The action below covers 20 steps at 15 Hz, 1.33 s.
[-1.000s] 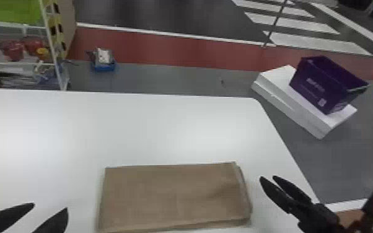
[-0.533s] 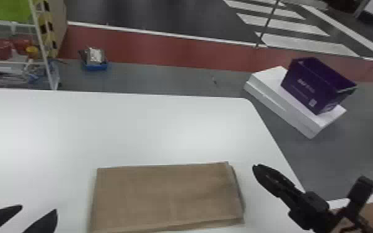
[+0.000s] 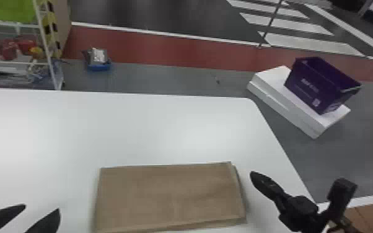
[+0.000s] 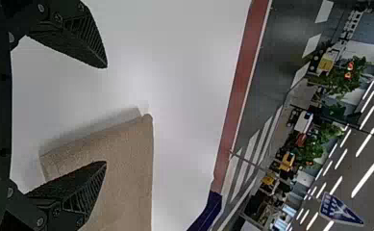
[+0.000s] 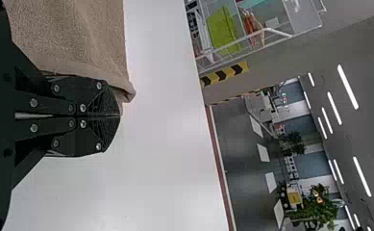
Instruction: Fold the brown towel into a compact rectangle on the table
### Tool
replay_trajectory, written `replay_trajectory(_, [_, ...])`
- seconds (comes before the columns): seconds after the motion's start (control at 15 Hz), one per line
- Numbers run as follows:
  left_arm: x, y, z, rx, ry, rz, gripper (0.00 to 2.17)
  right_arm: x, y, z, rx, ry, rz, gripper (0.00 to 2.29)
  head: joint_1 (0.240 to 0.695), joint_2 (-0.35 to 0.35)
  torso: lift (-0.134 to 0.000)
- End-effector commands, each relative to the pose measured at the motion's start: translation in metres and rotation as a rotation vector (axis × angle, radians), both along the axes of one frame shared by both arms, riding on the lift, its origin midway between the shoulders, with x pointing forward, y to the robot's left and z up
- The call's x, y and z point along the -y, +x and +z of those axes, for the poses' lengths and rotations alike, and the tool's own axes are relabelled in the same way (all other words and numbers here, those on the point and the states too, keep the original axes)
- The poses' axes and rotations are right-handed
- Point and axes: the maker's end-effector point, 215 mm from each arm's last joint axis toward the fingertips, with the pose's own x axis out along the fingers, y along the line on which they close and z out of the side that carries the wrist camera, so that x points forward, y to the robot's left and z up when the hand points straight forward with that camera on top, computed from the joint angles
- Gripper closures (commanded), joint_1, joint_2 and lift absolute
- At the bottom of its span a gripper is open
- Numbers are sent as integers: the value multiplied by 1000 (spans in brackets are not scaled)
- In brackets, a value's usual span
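One brown towel lies layered into a rectangle on the white table; only tidying seems left, its near edge being cropped; left gripper spread, right gripper pressed together, empty.

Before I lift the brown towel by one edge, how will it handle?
The towel will likely sag, being soft cloth. Stacked edges show at its right side, so layers may part if only the top one is pinched. Its fuzzy weave suggests little slipping.

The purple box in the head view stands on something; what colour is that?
White, clearest in the head view.
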Motion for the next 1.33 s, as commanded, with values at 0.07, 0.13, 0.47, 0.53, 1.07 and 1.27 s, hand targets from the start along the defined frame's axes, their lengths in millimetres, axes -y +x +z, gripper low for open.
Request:
replay_trajectory(0.07, [1,1,2,4,-3,1,201,-3,4,-11,-7,-26,1,1892,695,-280,-123])
replay_trajectory(0.13, [1,1,2,5,-3,1,201,-3,6,-14,-10,-40,-3,1895,695,-278,-123])
replay_trajectory(0.47, [2,2,4,10,-4,-2,201,-14,13,-33,-47,-62,16,1895,695,-267,-123])
replay_trajectory(0.53, [3,2,5,11,-5,-3,201,-19,14,-35,-51,-63,24,1895,695,-262,-123])
replay_trajectory(1.07, [0,3,8,19,0,1,201,-83,23,-35,-47,-29,119,1895,695,-183,-123])
replay_trajectory(1.27, [0,5,10,23,1,0,201,-104,18,-31,-47,-26,156,1895,695,-144,-123])
